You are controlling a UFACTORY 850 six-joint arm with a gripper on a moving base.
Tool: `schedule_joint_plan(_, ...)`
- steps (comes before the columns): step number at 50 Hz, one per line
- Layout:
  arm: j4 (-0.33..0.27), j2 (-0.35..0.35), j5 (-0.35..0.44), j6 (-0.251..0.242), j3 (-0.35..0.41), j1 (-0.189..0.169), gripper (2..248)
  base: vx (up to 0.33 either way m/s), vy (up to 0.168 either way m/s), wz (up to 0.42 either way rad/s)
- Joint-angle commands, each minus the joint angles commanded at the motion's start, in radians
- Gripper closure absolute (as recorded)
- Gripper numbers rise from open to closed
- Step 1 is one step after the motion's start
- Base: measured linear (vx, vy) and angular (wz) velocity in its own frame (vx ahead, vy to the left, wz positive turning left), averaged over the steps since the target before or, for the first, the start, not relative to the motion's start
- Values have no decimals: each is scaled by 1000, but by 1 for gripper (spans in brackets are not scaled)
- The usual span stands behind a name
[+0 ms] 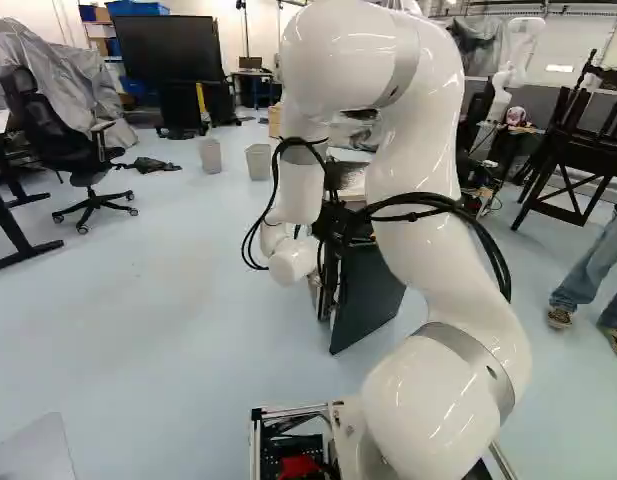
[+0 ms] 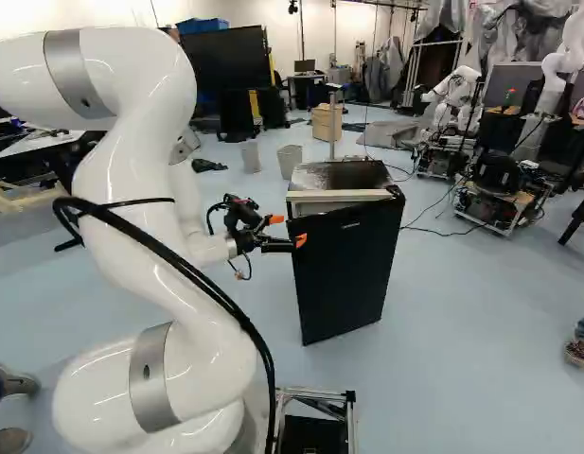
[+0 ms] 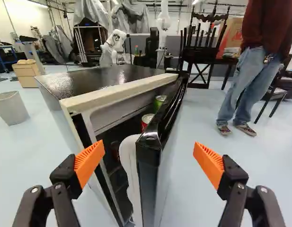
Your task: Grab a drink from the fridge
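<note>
red can: up high in the gap between fridge and door, near the door's inner side; only its upper part shows.
green can: just past the red one, along the same inner side, partly hidden by the door's top edge.
arm: white, bent over at the top, reaching ahead to the fridge.
cables: black, looped along the arm.
fingers: spread wide, orange pads facing each other, nothing in their hold; in the wrist view the door's near edge stands ahead, in the space between them.
door: black, partly open, its white inner lining toward the fridge.
fridge: upright on the pale floor, dark glossy top, cream strip along the top of its front.
bins: two, grey, side by side beyond the fridge.
office chair: black, on the floor at the left of the left base view.
box: light brown, past the bins.
another robot: white, past the fridge in the right base view.
screen: large, dark, far back, beyond the bins.
</note>
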Motion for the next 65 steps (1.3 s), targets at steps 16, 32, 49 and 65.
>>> schedule_joint_plan(16,23,27,20,0,52,2,3,0,0,0)
schedule_joint_plan(32,40,48,33,0,95,-10,3,0,0,0)
schedule_joint_plan(49,40,65,33,0,129,-34,3,0,0,0)
schedule_joint_plan(65,40,78,33,0,154,-69,3,0,0,0)
